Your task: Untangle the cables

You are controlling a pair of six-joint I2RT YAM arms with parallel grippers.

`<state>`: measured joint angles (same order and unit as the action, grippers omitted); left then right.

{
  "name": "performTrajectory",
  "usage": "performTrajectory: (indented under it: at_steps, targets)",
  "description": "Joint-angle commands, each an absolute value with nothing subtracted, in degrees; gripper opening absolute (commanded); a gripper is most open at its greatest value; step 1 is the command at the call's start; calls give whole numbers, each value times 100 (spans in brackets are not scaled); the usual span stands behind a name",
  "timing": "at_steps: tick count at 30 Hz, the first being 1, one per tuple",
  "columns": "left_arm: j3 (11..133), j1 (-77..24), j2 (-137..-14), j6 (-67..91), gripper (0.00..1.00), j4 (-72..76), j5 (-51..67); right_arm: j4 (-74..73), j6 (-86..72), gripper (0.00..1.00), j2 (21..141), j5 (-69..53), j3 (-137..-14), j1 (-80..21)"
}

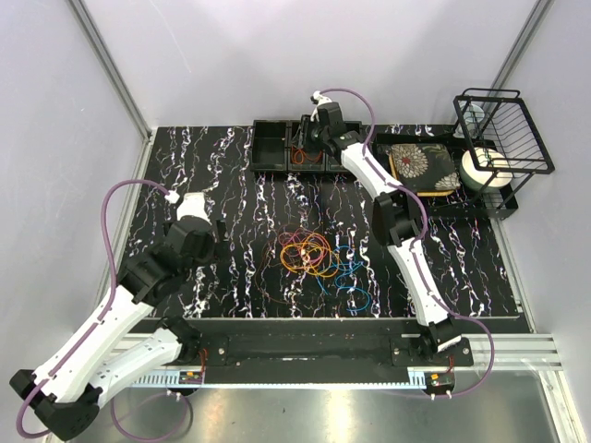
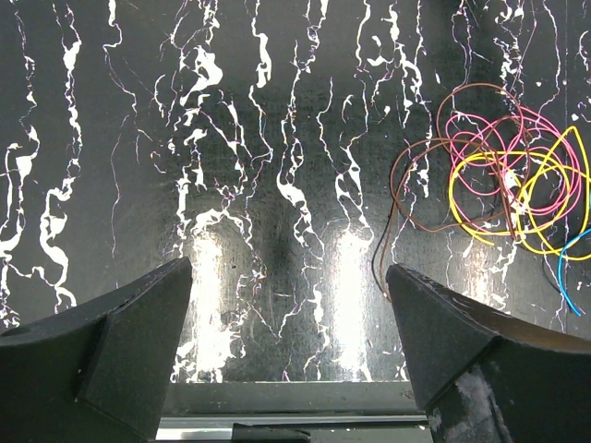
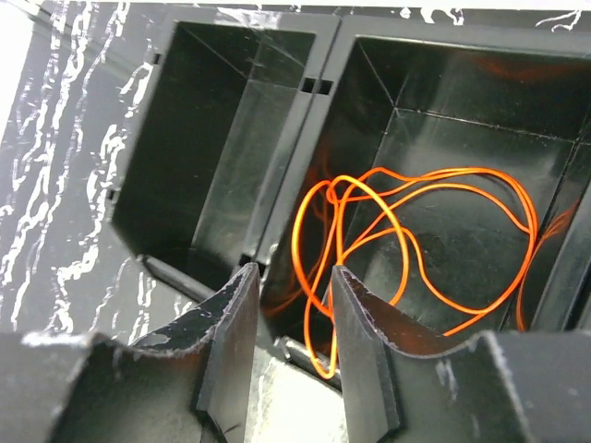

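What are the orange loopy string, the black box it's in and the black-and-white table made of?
The orange looped cable looks like thin wire in smooth plastic coating: it holds springy curves. The black box seems hard moulded plastic: straight walls, dull sheen. The black tabletop with white veins looks like glossy marble-pattern sheet, probably printed; lamps reflect in it.

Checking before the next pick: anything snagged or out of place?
One orange cable lies in the tray, yet a loop runs between the fingers of the right end effector. Other cables lie tangled on the table.

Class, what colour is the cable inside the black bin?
The cable is orange, clearest in right wrist view.
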<state>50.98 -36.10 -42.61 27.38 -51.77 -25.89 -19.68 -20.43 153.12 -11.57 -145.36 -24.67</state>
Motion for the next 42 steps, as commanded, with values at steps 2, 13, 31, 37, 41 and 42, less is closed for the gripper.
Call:
performTrajectory:
  at_steps: [2, 13, 31, 37, 41, 42]
  targets:
    - [5106, -3586, -4333, 2681, 90, -4948, -2566, -1916, -1872, 43, 15425, -740, -14968, -2452]
    - [5115, -3586, -4315, 2681, 89, -4957, -2575, -2100, -1029, 46, 14951, 685, -14959, -2373]
    - [5107, -3595, -4157, 2716, 89, -4983, -2601, -2601, -1326, 76, 12491, 98, -13756, -2408]
    - [5115, -3586, -4149, 2698, 89, -4975, -2619, -1609, -3396, 100, 10235, -511, -10801, -2417]
    - [5133, -3595, -4183, 2681, 89, -4975, -2575, 1861, -4165, 100, 8485, -2336, -6774, -2198]
    - [5142, -3595, -4192, 2681, 89, -4975, -2566, 1602, -4227, 100, 8386, -2294, -6733, -2197]
